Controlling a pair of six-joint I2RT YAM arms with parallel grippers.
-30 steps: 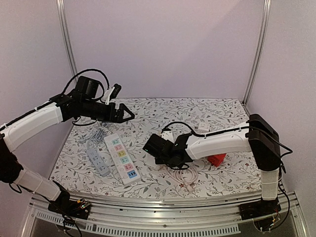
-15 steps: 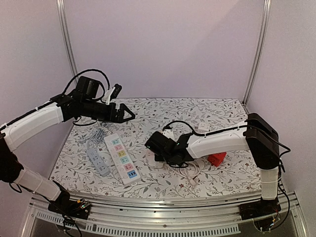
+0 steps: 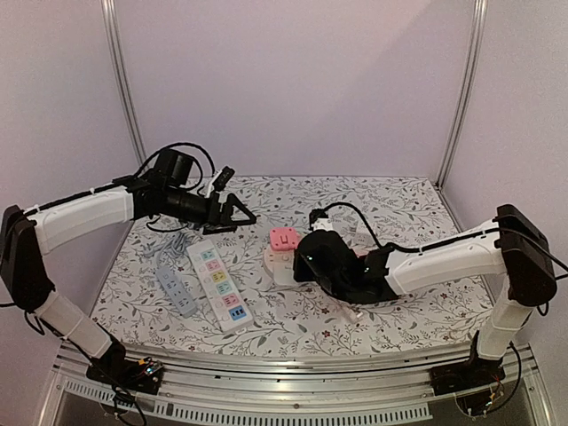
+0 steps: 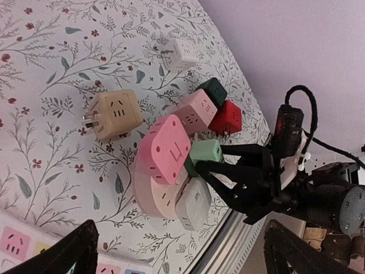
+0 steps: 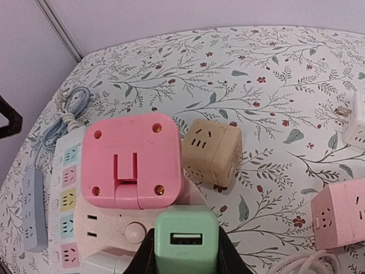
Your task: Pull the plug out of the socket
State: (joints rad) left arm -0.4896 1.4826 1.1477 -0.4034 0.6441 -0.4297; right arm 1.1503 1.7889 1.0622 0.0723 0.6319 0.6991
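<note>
A pale pink socket block point(image 5: 122, 228) hangs above mid-table, also seen from the top point(image 3: 277, 264) and in the left wrist view point(image 4: 149, 197). A pink plug point(image 5: 132, 160) point(image 3: 283, 237), a mint green plug point(image 5: 186, 240) point(image 4: 205, 154) and a white plug point(image 4: 194, 202) stand on it. My right gripper point(image 5: 186, 254) point(image 3: 307, 257) is shut on the green plug, one black finger on each side. My left gripper point(image 3: 241, 216) point(image 4: 179, 234) hovers open to the left of the block, holding nothing.
A beige cube adapter point(image 5: 212, 149) lies just behind the socket. Pink point(image 4: 197, 108), red point(image 4: 228, 117), dark green point(image 4: 212, 90) and white point(image 4: 181, 52) cubes sit further right. A white strip with coloured outlets point(image 3: 219, 284) and a grey strip point(image 3: 176, 286) lie left.
The right arm has swung round and its jaws have closed on the green plug. The left gripper has moved right and down towards the socket block, still open.
</note>
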